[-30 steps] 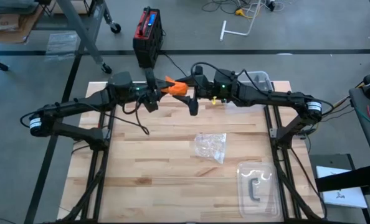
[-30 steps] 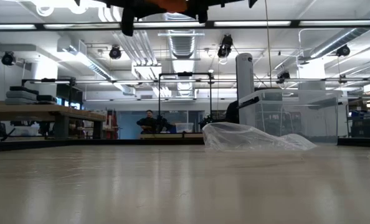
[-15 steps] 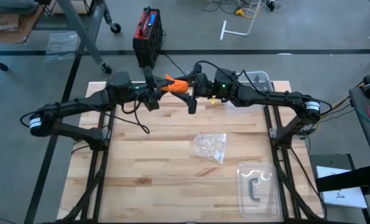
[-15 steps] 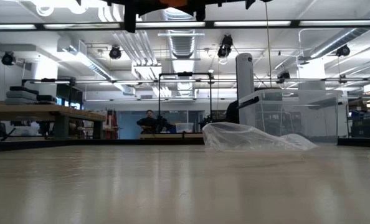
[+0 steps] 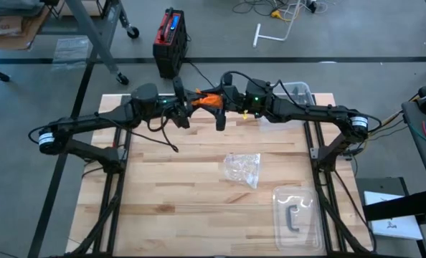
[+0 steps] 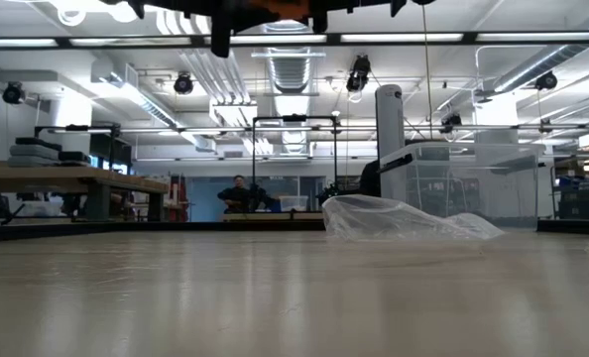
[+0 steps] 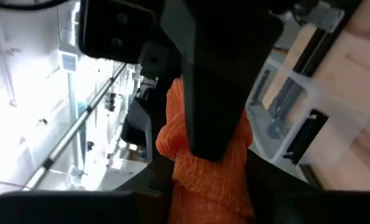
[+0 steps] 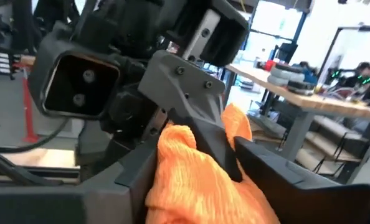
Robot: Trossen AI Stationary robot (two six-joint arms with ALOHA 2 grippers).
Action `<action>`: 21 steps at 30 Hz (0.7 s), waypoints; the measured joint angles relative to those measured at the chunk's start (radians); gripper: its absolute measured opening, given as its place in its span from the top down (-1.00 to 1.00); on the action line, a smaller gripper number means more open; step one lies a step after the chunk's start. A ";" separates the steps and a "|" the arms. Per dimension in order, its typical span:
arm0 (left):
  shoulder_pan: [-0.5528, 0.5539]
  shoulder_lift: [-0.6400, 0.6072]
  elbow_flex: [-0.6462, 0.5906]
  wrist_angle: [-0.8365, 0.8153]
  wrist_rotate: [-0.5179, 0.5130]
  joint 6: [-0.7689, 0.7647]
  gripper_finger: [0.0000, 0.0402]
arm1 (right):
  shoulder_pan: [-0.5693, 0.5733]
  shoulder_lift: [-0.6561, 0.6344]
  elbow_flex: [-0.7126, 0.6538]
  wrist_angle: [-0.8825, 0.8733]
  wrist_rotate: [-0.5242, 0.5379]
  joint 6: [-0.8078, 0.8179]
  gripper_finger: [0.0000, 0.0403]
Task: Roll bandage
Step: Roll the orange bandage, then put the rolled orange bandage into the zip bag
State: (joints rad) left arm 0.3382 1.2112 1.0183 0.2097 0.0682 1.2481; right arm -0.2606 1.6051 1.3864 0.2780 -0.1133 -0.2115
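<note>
**Orange bandage held aloft between both arms**

The bandage (image 5: 206,99) was a bunched mass of bright orange fabric, carried in the air above the far edge of the desk (image 5: 184,193) rather than lying on it. In the high view it sat between the two arms, which met nose to nose over it. The left gripper (image 5: 188,104) came in from one side and the right gripper (image 5: 219,100) from the other, each touching the cloth.

The left wrist view showed the orange weave (image 7: 205,167) pressed between dark fingers — the left jaws were clenched on the bandage. The right wrist view showed the same fabric (image 8: 197,177) nested between that arm's own fingers, with the other gripper's grey finger lying across it; the right jaws were still closing on the bandage.

Nearer the middle of the desk lay a crumpled clear plastic wrapper (image 5: 242,169), well apart from the arms. A clear tray (image 5: 297,215) with a dark piece in it rested near the front right corner — untouched.
</note>
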 joint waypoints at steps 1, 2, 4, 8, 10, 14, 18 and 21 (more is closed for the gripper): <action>0.000 -0.004 0.000 -0.002 0.000 -0.034 0.41 | 0.000 0.000 0.001 -0.001 0.010 -0.021 0.15; 0.000 -0.008 0.000 -0.006 0.001 -0.070 0.37 | 0.001 0.000 0.001 -0.001 0.020 -0.039 0.20; 0.000 -0.018 0.000 -0.020 0.003 -0.149 0.26 | 0.001 0.000 0.001 -0.005 0.027 -0.069 0.28; -0.002 -0.032 0.000 -0.064 0.015 -0.317 0.02 | 0.001 -0.003 0.001 -0.025 0.028 -0.127 0.37; -0.002 -0.037 0.000 -0.079 0.020 -0.376 -0.11 | 0.001 -0.003 0.001 -0.039 0.030 -0.153 0.37; -0.002 -0.042 0.000 -0.080 0.008 -0.397 -0.31 | -0.001 -0.006 0.001 -0.053 0.038 -0.185 0.34; 0.003 -0.054 0.001 -0.052 -0.048 -0.402 -0.44 | -0.003 -0.009 0.000 -0.068 0.052 -0.199 0.37; 0.000 -0.058 0.000 -0.041 -0.084 -0.397 -0.48 | -0.006 -0.013 0.000 -0.091 0.043 -0.223 0.40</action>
State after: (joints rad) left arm 0.3386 1.1528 1.0184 0.1685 -0.0160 0.8510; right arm -0.2667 1.5917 1.3861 0.1871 -0.0707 -0.4340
